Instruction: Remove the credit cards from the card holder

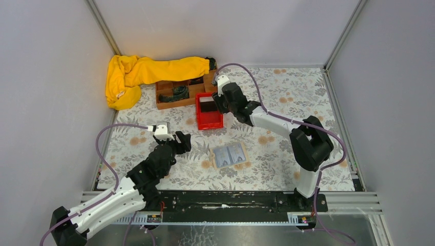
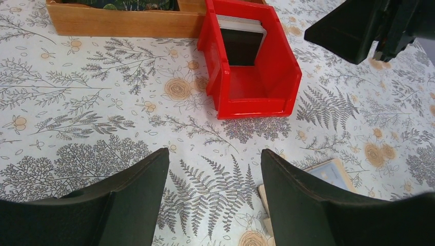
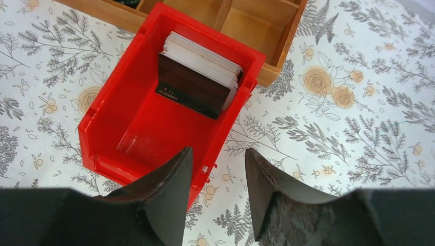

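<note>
Red bin point(image 3: 128, 102) holds one stack of credit cards point(image 3: 195, 87); one card holder point(image 1: 230, 155) lies apart.

Bright, even overhead light on my feeds; soft shadows on the tabletop point(image 1: 287, 102), faint glare inside the red bin point(image 3: 133, 138).
</note>
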`<control>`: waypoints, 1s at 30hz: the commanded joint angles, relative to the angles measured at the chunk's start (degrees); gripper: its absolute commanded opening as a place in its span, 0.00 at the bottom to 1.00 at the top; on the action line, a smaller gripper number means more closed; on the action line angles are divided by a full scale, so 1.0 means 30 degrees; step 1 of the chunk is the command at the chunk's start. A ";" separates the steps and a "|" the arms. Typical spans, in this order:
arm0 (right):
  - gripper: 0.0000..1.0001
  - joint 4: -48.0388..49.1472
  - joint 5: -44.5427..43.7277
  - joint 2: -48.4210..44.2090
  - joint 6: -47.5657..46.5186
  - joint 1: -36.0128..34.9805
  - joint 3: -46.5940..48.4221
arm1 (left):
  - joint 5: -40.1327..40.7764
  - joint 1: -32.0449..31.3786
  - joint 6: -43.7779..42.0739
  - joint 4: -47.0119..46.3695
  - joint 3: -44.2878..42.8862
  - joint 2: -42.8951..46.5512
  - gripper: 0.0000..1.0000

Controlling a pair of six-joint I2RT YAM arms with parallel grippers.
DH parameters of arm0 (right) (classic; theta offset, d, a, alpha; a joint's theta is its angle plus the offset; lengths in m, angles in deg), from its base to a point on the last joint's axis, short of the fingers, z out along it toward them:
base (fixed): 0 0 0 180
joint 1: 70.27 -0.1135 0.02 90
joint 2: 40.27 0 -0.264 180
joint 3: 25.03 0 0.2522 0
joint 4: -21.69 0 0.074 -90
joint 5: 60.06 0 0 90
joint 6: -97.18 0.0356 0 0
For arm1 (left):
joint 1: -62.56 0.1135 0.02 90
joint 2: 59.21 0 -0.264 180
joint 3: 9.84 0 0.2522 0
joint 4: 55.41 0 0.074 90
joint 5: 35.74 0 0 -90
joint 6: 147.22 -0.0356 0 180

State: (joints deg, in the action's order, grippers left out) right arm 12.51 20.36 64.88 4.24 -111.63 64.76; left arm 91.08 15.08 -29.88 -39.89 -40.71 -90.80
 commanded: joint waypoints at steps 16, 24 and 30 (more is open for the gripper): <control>0.32 -0.0775 -0.0212 0.2866 0.0797 -0.0069 0.1917 | -0.0055 0.0139 0.0235 -0.0249 0.0239 0.0450 0.73; 0.21 -0.0727 0.0010 0.2709 0.0451 -0.0043 0.1560 | -0.0085 0.0147 0.0235 -0.0275 0.0216 0.0315 0.73; 0.18 -0.0667 0.0666 0.2364 0.0285 -0.0066 0.1176 | -0.0084 0.0138 0.0207 -0.0271 0.0214 0.0371 0.73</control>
State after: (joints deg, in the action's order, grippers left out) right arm 9.95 20.42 73.36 5.93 -111.63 67.78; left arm 90.67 15.10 -29.64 -39.85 -40.55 -90.06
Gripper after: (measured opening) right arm 0.240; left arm 0.731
